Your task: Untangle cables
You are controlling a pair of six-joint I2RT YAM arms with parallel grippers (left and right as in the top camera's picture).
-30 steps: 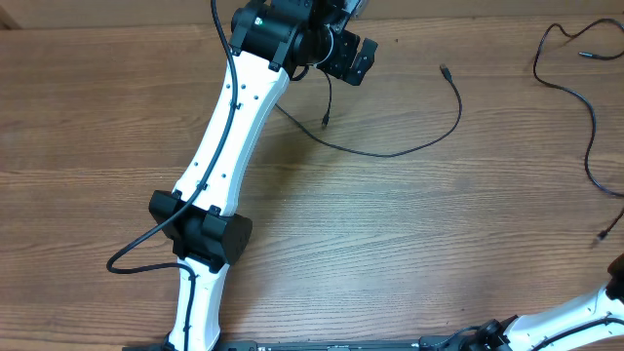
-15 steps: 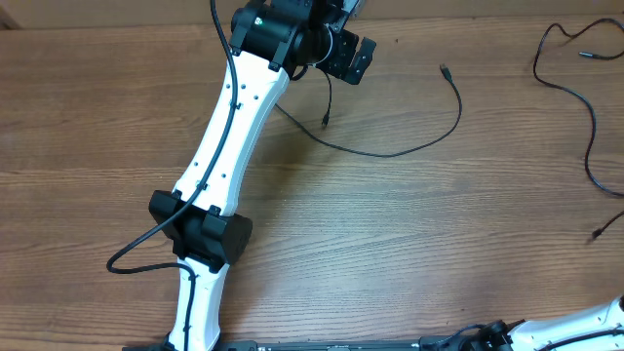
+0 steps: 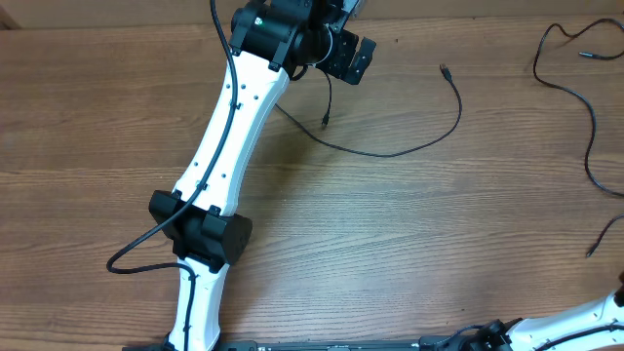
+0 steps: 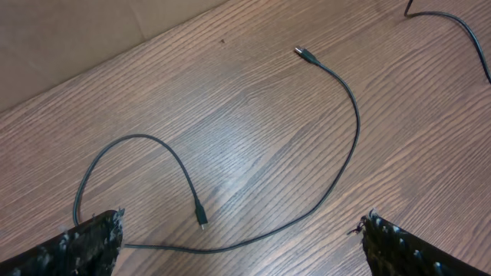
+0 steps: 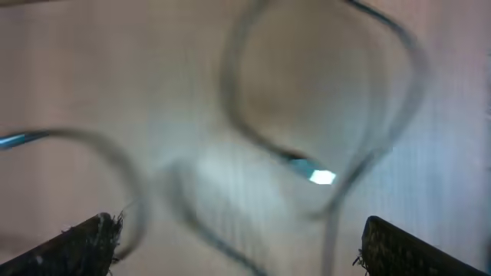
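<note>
Cables (image 3: 429,146) apart: one mid-table, other near right edge, tabletop (image 3: 507,195) between.

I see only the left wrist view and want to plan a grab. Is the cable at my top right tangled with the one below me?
Observer: No. Overhead, that right cable lies near the right edge of the table, apart from the middle cable.
Operator: Where is the right gripper?
Observer: Its wrist view shows the right gripper open, above a blurred cable.
Operator: And my own arm?
Observer: Overhead, the left arm covers the middle cable's left part.
</note>
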